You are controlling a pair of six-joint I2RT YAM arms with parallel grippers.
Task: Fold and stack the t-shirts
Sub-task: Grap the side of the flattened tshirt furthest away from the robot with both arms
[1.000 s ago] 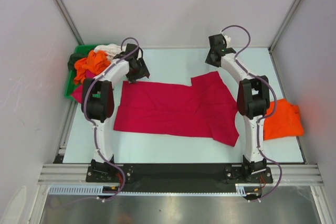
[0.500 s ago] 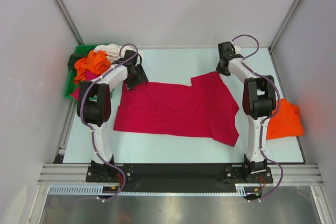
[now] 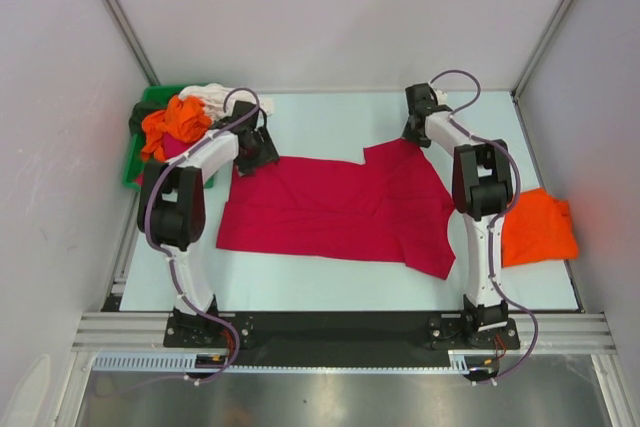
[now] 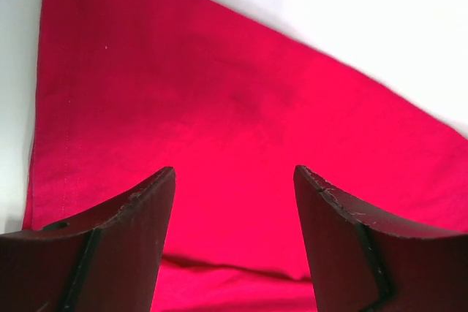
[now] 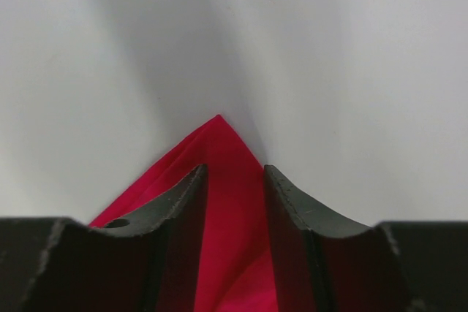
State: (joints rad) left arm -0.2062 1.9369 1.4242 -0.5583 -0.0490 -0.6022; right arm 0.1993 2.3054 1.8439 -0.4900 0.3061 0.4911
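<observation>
The large crimson t-shirt (image 3: 330, 202) lies spread flat across the table. My left gripper (image 3: 246, 157) is over its far left corner. In the left wrist view it (image 4: 234, 174) is open wide just above the red cloth (image 4: 219, 100). My right gripper (image 3: 412, 135) is at the shirt's far right corner. In the right wrist view it (image 5: 234, 171) is partly open, with the pointed red corner (image 5: 221, 140) between the fingers. A folded orange t-shirt (image 3: 540, 229) lies at the right. Orange (image 3: 172, 122), white (image 3: 208, 95) and dark shirts are heaped at the far left.
The green bin (image 3: 133, 162) holding the heap stands at the table's far left corner, beside the left arm. Grey walls and metal rails close the table (image 3: 330, 115) on three sides. The black mounting rail runs along the near edge.
The right gripper has come down from the far edge onto the shirt's far right corner. The left gripper has shifted slightly toward the near edge over the far left corner.
</observation>
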